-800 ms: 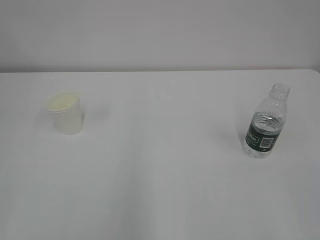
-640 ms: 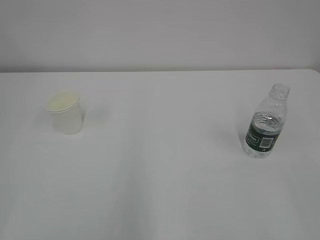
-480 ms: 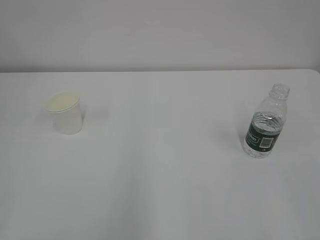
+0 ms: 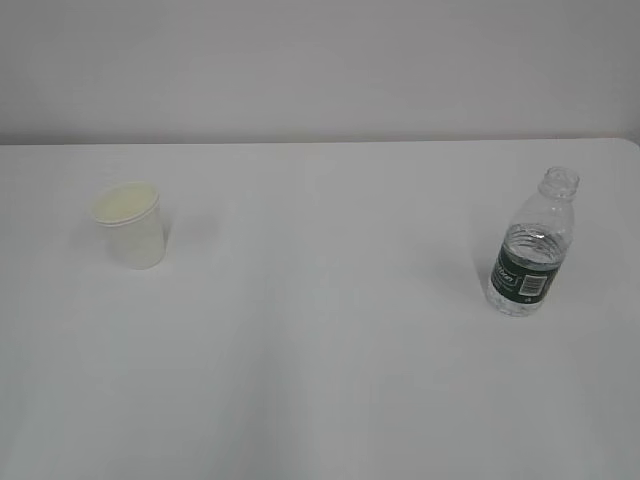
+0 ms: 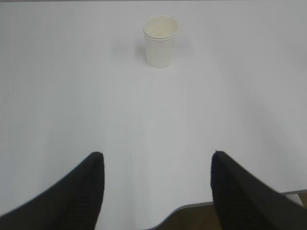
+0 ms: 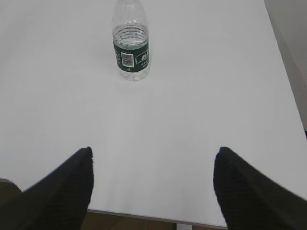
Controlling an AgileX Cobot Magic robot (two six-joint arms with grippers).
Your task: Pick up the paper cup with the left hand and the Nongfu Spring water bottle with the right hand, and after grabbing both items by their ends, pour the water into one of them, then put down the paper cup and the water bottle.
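Starting from the exterior view: the paper cup [image 4: 129, 225] stands upright on the white bench [image 4: 320, 380], well apart from the Nongfu Spring water bottle [image 4: 532, 245], which stands upright far to the cup's right with water [image 4: 528, 262] low inside and no cap. A plain pale wall rises behind the cup. Neither arm shows here.

Left wrist view: my left pincer [image 5: 157, 158] stands apart and empty, the cup [image 5: 160, 41] well ahead of it, near the bench's far edge. Risk: the cup is light and thin, so an off-centre close would likely tip or crush it.

Right wrist view: my right pincer [image 6: 154, 153] stands apart and empty, short of the bottle [image 6: 130, 45]. Risk: squeezing the uncapped ribbed wall would likely push water out; a glancing finger could topple it.
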